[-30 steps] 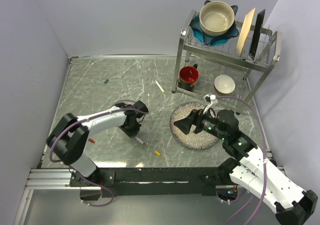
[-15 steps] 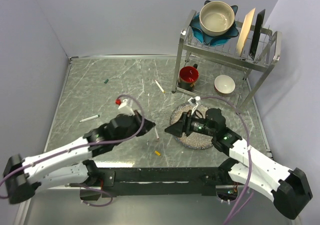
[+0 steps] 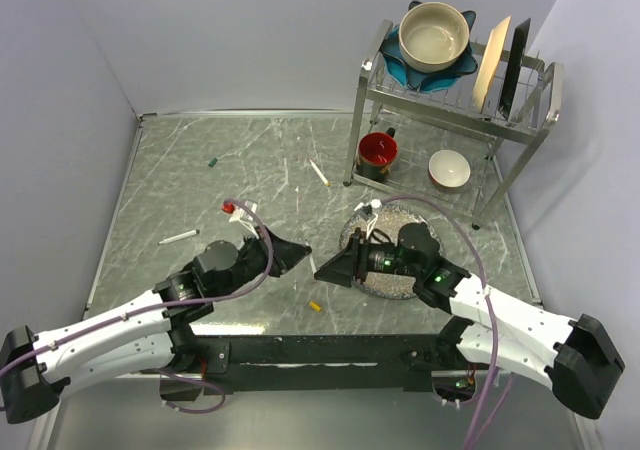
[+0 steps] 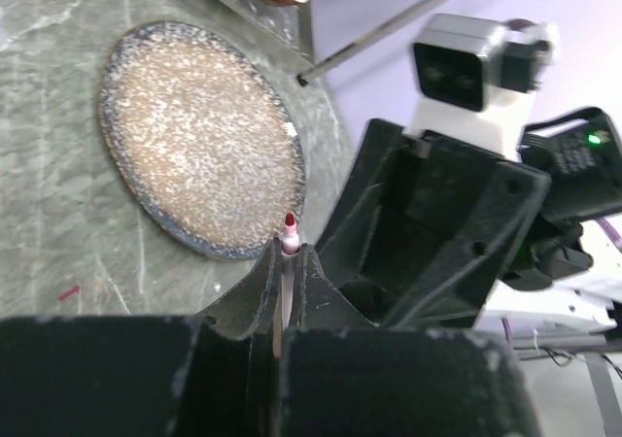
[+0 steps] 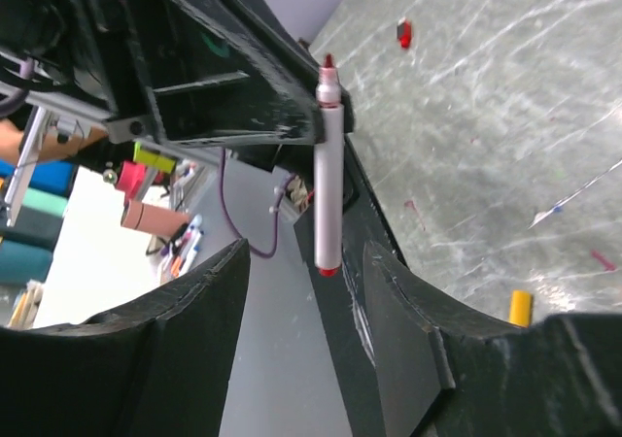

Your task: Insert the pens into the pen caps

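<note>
On the worktop [image 3: 250, 150] nothing is capped yet. The left claw [image 3: 302, 254] is clenched on a red-tipped pen [image 5: 328, 165], held up mid-scene. The right claw [image 3: 324, 270] faces it, jaws apart, grasping nothing. A far pen [image 3: 319, 172] and a left pen [image 3: 178, 237] lie bare. The yellow cap [image 3: 315, 307] lies loose near, and the green cap [image 3: 213, 161] far left. All three insertions are judged still to do.
</note>
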Motion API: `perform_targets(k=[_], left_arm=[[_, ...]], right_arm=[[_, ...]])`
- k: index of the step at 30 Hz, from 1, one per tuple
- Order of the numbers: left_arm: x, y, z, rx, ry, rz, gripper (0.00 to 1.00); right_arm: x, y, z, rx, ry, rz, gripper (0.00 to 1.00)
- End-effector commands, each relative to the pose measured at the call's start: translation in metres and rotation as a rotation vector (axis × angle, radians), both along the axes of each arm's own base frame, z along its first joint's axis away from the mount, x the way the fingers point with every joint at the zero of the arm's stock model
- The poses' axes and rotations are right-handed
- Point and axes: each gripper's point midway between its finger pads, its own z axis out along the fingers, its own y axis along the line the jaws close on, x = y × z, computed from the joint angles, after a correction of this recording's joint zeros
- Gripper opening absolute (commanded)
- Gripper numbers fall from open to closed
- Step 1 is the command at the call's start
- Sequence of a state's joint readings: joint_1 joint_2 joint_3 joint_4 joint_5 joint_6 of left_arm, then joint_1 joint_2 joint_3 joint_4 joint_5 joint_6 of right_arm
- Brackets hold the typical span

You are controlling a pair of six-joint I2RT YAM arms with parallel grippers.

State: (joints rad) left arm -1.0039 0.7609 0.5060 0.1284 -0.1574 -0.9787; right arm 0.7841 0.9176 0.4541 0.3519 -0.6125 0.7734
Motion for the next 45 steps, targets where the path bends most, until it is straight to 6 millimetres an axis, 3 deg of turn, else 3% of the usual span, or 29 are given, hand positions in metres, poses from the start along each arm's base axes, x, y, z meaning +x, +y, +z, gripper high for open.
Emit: perform_targets(k=[1, 11, 20, 24, 26, 27, 28, 30, 32, 33, 34, 37, 40, 41, 42, 45], left_arm=[[-0.011, -0.002, 0.027, -0.081, -0.093, -0.064, 0.01], [-0.025, -0.009, 0.034, -0.122, -0.129, -0.154, 0.01], [-0.03, -0.012, 0.036, -0.129, -0.14, -0.189, 0.01], [-0.031, -0.012, 0.038, -0.129, -0.14, -0.191, 0.01], [-0.027, -0.011, 0.036, -0.116, -0.128, -0.167, 0.22], [-0.028, -0.01, 0.033, -0.103, -0.102, -0.166, 0.53], [-0.02, -0.006, 0.029, -0.086, -0.08, -0.116, 0.66], [0.0, 0.006, 0.031, -0.095, -0.012, 0.027, 0.99], [0.011, 0.022, 0.007, -0.023, 0.102, 0.15, 1.0], [0.023, 0.034, 0.014, -0.045, 0.138, 0.26, 0.99], [0.025, 0.045, 0.0, 0.012, 0.186, 0.317, 0.99], [0.042, 0.079, 0.003, 0.015, 0.259, 0.558, 0.97], [0.05, 0.125, -0.017, 0.159, 0.307, 0.804, 0.91], [0.049, 0.153, -0.035, 0.283, 0.358, 0.903, 0.89], [0.049, 0.169, -0.042, 0.279, 0.414, 0.992, 0.88], [0.051, 0.216, -0.063, 0.4, 0.519, 1.161, 0.91]], right_arm=[[-0.001, 0.012, 0.023, 0.049, -0.051, 0.013, 0.56], [-0.01, 0.025, 0.031, 0.07, -0.062, 0.053, 0.43], [-0.014, 0.022, 0.038, 0.103, -0.079, 0.047, 0.37], [-0.014, 0.02, 0.037, 0.112, -0.077, 0.035, 0.0], [-0.015, 0.018, 0.041, 0.128, -0.084, 0.03, 0.0], [-0.013, 0.017, 0.04, 0.125, -0.084, 0.015, 0.0], [-0.011, 0.015, 0.037, 0.109, -0.076, -0.005, 0.0], [-0.002, 0.01, 0.038, 0.099, -0.094, -0.073, 0.0], [0.003, 0.001, 0.032, 0.057, -0.094, -0.126, 0.0], [0.009, -0.002, 0.032, 0.046, -0.098, -0.17, 0.0], [0.01, -0.006, 0.026, 0.019, -0.089, -0.182, 0.0], [0.01, -0.015, 0.026, 0.023, -0.102, -0.222, 0.0], [0.008, -0.024, 0.026, 0.028, -0.115, -0.245, 0.0], [0.007, -0.026, 0.029, 0.035, -0.128, -0.246, 0.0], [0.007, -0.027, 0.029, 0.029, -0.131, -0.248, 0.0], [0.007, -0.031, 0.026, -0.001, -0.142, -0.254, 0.0]])
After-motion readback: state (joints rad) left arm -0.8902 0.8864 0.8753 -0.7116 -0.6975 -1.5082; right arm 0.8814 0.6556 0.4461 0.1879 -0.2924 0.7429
